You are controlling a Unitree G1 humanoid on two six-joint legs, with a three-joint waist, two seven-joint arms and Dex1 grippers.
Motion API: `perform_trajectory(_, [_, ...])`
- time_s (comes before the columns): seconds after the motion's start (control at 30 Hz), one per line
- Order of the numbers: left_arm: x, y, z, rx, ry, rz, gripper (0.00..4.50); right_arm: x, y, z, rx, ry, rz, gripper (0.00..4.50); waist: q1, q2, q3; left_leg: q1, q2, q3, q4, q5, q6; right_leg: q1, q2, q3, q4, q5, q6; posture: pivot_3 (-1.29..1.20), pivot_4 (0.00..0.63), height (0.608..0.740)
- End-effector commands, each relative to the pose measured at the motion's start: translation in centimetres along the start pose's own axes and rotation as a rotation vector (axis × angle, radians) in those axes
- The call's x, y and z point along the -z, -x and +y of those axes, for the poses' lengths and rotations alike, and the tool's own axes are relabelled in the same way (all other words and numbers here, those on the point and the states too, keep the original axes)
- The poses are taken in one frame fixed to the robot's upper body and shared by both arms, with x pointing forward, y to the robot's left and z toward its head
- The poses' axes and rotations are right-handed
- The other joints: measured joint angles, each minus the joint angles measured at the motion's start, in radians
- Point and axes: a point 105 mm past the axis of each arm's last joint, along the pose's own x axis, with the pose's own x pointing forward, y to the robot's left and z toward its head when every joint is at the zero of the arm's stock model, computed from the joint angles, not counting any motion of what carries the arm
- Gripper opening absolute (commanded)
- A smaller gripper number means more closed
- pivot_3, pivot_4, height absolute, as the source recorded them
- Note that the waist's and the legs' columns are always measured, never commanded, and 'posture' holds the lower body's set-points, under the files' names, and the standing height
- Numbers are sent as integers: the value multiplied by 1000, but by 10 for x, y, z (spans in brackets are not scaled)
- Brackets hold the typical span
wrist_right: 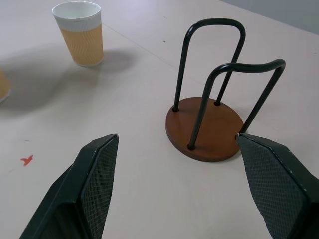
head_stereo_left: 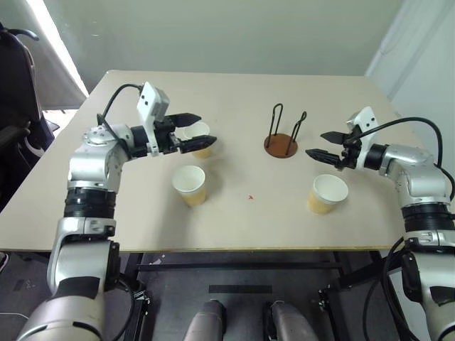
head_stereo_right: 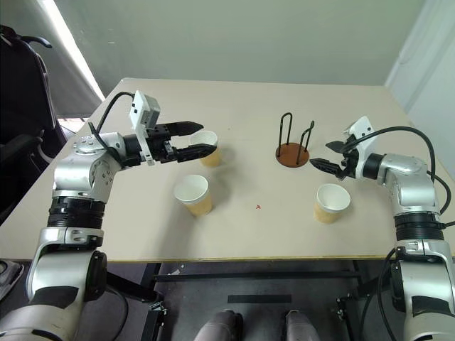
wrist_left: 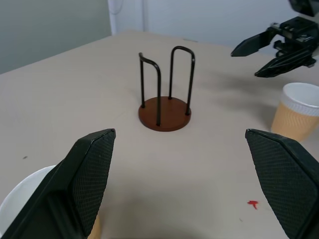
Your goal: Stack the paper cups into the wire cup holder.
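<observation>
Both claws wide, empty: left claw over far-left paper cup, right claw right of wire cup holder.

The left gripper covers the front of the far paper cup, leaving just its rim and a strip of wall. In the left wrist view a cup at lower left is cut by the frame edge and half behind a finger. In the right wrist view, a sliver of cup pokes in at the left edge.
</observation>
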Motion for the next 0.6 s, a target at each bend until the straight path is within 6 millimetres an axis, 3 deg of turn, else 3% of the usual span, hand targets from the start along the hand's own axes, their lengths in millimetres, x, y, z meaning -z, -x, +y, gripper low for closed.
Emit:
perform_trajectory(0.03, [-24, 3, 0, 12, -55, -40, 4500, -21, 4, -2, -1, 48, -51, 3811, 0, 0, 0, 0, 0, 0, 0, 0, 0, 0, 0, 0, 0, 0, 0, 0, 150, 740])
perform_trajectory(0.6, [-24, 3, 2, 3, -58, -43, 4500, -19, -14, -3, 32, 36, -49, 3811, -1, 0, 0, 0, 0, 0, 0, 0, 0, 0, 0, 0, 0, 0, 0, 0, 150, 740])
